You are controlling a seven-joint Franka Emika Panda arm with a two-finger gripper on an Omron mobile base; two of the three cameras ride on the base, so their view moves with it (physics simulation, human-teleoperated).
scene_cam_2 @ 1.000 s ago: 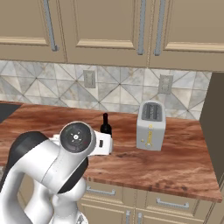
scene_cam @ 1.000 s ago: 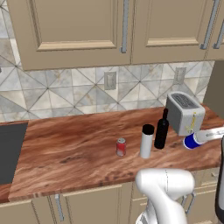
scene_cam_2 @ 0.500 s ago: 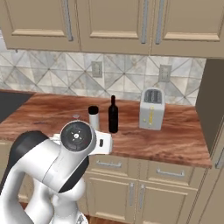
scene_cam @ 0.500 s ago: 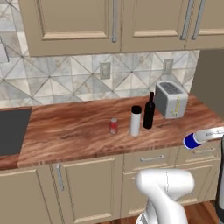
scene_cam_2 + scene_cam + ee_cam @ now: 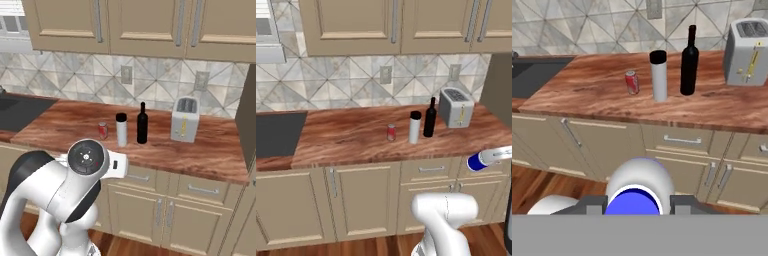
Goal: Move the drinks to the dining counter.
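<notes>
My gripper is shut on the small blue-and-white bottle, which lies between the two dark fingers at the bottom of the hand view. In the left base view this bottle hangs in the air in front of the cabinet drawers, off the counter. Three drinks stand together on the wood counter: a short red can, a pale-grey cylinder with a black cap and a slim black bottle. The hand view faces them from a distance. The dining counter is out of view.
A white toaster stands right of the black bottle, near a dark wall panel. A black sink is set in the counter's left end. Beige cabinet doors and drawers front the counter above a wood floor.
The whole scene has shrunk and dropped back in both base views, so the base has backed away from the counter. The blue-and-white bottle stays in the gripper; the three drinks have not moved.
</notes>
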